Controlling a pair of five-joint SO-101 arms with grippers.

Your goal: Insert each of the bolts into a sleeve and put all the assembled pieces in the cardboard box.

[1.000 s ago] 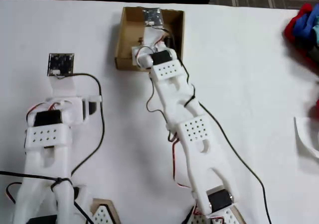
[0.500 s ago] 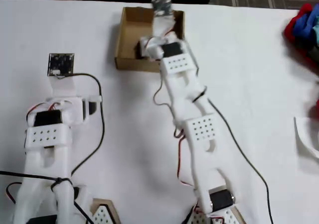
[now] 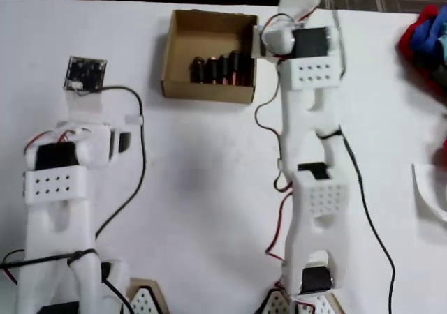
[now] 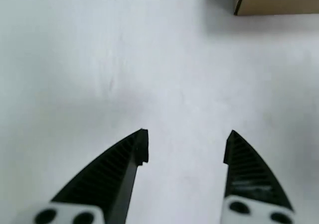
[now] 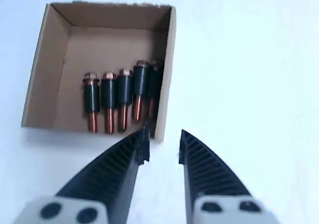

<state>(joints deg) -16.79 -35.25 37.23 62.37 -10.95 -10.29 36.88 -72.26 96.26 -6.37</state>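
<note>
Broadly, the white counter point(image 3: 195, 188) carries two white printed arms side by side. The left arm point(image 3: 56, 181) is drawn in near its base and the right arm point(image 3: 311, 70) stretches out to the far edge.

The open brown cardboard box point(image 5: 172, 74) lies ahead of the right pincer point(image 5: 163, 134) and off to one side, its near corner just beyond one jaw tip. From the left pincer point(image 4: 187, 134) the box sits well ahead, with bare counter between.

The left pincer hangs over plain counter with its jaws spread wide and nothing between them, probably parked out of the way. The right pincer's jaws are parted by a narrow gap and are likewise empty. It stands beside the box and not over it, which fits a drop-off that is done.

Inside the box, five copper-coloured metal bolts point(image 5: 122, 99) lie in a tidy row, each pushed through a black cylindrical sleeve point(image 5: 107, 92). They crowd the wall nearest the right pincer, likely because that is the side it reaches from. With all five pieces assembled and boxed, the task looks finished or nearly so.
</note>
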